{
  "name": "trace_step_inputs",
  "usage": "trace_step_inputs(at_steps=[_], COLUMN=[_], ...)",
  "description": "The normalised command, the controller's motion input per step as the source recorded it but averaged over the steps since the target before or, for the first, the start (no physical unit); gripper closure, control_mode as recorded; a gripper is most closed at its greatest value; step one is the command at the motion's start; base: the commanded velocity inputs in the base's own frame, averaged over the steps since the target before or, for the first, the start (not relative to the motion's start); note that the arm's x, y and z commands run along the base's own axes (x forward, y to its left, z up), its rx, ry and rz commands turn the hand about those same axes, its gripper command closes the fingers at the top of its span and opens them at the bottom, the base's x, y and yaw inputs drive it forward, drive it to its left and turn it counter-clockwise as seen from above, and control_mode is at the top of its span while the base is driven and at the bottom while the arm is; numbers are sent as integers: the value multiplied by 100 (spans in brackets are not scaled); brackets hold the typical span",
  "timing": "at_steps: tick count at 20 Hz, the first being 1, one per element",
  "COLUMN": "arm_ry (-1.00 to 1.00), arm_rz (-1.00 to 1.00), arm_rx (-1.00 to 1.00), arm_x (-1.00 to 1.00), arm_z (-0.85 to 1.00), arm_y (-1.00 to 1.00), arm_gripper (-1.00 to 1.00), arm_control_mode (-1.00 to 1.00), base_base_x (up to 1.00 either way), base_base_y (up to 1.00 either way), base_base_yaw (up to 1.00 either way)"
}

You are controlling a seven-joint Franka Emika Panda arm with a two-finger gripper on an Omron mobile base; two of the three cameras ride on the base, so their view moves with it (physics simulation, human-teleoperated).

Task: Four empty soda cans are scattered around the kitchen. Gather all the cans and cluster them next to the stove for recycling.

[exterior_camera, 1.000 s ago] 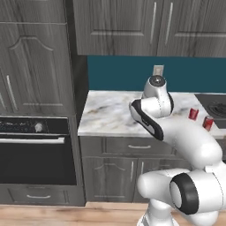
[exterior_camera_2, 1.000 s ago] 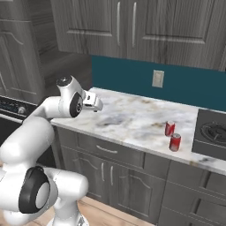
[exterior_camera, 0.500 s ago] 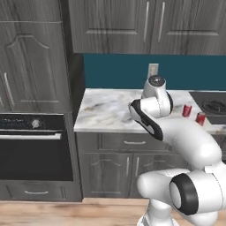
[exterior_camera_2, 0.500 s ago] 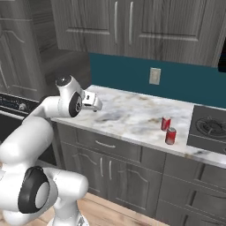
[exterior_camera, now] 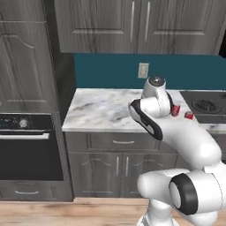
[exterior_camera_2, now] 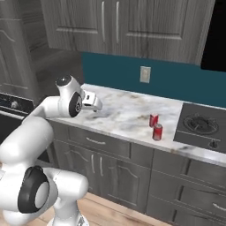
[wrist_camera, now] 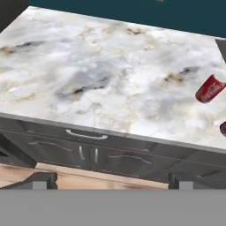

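Observation:
Two red soda cans [exterior_camera_2: 153, 120] [exterior_camera_2: 157, 132] stand close together on the marble counter [exterior_camera_2: 119, 110], just left of the stove [exterior_camera_2: 201, 128]. The left base view has the same cans [exterior_camera: 175, 110] [exterior_camera: 189, 115] beside the stove [exterior_camera: 205, 106]. My gripper [exterior_camera_2: 97, 106] hovers open and empty in front of the counter's left part, well to the left of the cans. Seen from the hand, its fingertips [wrist_camera: 42, 178] stand wide apart short of the counter's front edge, one can [wrist_camera: 210, 88] lies to the right and another can [wrist_camera: 223, 128] is cut by the frame edge.
A black built-in oven [exterior_camera: 26, 145] sits left of the counter, under a tall cabinet. Upper cabinets [exterior_camera_2: 119, 26] hang above, and a wall outlet [exterior_camera_2: 144, 74] sits on the teal backsplash. Drawers and doors [exterior_camera: 117, 163] run below the counter.
The whole scene has slid left in both base views, so the base has driven to the right. The arm holds the same pose, and the cans have stayed put on the counter.

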Motion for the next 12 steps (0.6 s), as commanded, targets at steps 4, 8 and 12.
trace_step_inputs(at_steps=[4,8,12], arm_ry=[0,0,0], arm_rz=[0,0,0], arm_rx=[0,0,0], arm_x=[0,0,0], arm_z=[0,0,0], arm_y=[0,0,0], arm_gripper=[-100,-100,-100], arm_control_mode=[100,100,100], base_base_x=[-18,-1,0], base_base_y=[-53,-37,-31], base_base_yaw=[-27,-38,-42])
